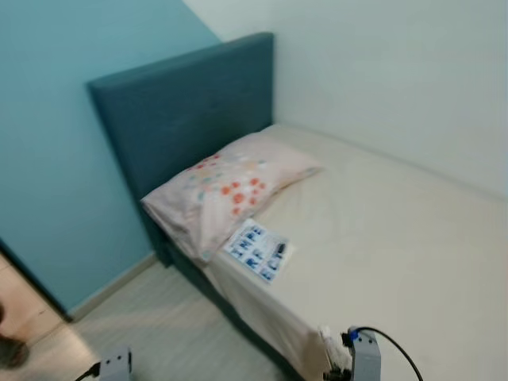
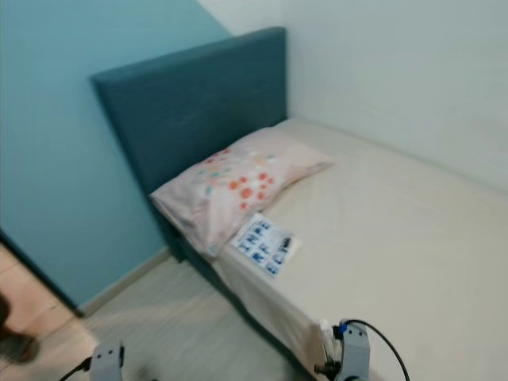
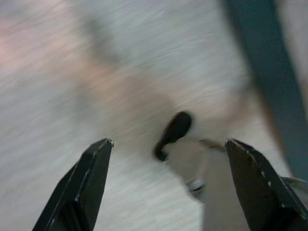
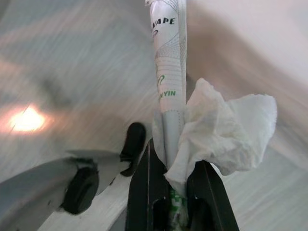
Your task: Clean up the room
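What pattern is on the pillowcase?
The pillow is pale pink with red-orange and light blue floral spots, clearest in the left eye view.

Both arms hang low at the bottom edge of the head views, wrists just peeking in with black cables looping off them. The left claw (image 3: 166, 144) has its two black fingers (image 3: 94, 168) spread wide apart, nothing between them, pointing down. The right claw (image 4: 171, 173) has its fingers (image 4: 144, 192) pinched tight together, clamping a crumpled white tissue (image 4: 231, 130) and a printed paper wrapper (image 4: 169, 72) that stick out past the tips.
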You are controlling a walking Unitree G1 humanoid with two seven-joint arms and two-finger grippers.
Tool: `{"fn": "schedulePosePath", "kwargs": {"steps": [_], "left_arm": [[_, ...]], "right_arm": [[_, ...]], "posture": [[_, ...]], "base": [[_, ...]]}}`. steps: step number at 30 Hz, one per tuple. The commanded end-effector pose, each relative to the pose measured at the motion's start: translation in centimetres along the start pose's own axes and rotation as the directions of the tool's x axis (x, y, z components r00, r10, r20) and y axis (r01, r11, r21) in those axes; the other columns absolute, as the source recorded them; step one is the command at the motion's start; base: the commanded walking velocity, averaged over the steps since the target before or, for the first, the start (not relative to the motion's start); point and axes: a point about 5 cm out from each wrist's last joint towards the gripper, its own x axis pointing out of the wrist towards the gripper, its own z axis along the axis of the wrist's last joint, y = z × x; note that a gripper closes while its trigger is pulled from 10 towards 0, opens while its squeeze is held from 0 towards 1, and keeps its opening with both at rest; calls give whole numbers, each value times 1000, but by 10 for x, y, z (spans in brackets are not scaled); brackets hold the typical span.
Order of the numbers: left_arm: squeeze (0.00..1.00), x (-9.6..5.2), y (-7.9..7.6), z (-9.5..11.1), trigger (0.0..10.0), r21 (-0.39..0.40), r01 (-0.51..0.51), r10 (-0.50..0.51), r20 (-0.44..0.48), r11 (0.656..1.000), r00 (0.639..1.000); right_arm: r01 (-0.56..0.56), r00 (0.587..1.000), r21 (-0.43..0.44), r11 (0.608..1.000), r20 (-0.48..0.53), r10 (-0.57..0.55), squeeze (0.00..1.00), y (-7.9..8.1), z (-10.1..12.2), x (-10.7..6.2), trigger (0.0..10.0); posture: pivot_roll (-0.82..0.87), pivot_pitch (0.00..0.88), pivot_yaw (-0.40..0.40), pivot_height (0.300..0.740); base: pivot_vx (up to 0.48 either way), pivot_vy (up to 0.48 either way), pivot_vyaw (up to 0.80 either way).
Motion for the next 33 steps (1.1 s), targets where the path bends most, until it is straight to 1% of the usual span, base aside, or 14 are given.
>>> {"fn": "schedulePosePath", "kwargs": {"steps": [1, 7, 19, 25, 28, 33], "left_arm": [[0, 0, -1, 0, 10000, 16, 1, -1, -3, 1000, 1000], [0, 0, -1, 0, 10000, 69, 7, -7, -5, 998, 1000], [0, 0, -1, -1, 10000, 80, 3, -3, -7, 997, 1000], [0, 0, 0, -2, 10000, 106, -12, 13, -7, 994, 1000], [0, -1, 1, -5, 10000, 145, -25, 27, -14, 989, 1000], [0, -1, 2, -4, 10000, 153, -31, 33, -9, 988, 999]], "right_arm": [[3, 1000, -12, 1000, -25, -3, 0, -2, -5, -1, 10000], [-4, 998, -50, 999, -63, 1, 0, -2, -16, -3, 10000], [2, 995, -62, 998, -96, -8, 0, -4, -27, -5, 10000], [0, 994, -72, 997, -109, -8, 0, -4, -31, -6, 10000], [3, 994, -70, 998, -111, -10, 0, -4, -33, -7, 10000], [4, 993, -72, 997, -118, -13, 0, -4, -35, -7, 10000]], "posture": [[-25, 24, 8, 740], [-24, 9, 10, 740], [-25, 5, 15, 740], [-31, 9, 22, 740], [-32, 10, 27, 740], [-31, 14, 27, 740]], "base": [[0, 0, 769], [0, 0, 769], [0, 0, 769], [0, 0, 769], [0, 0, 767], [0, 0, 766]]}}
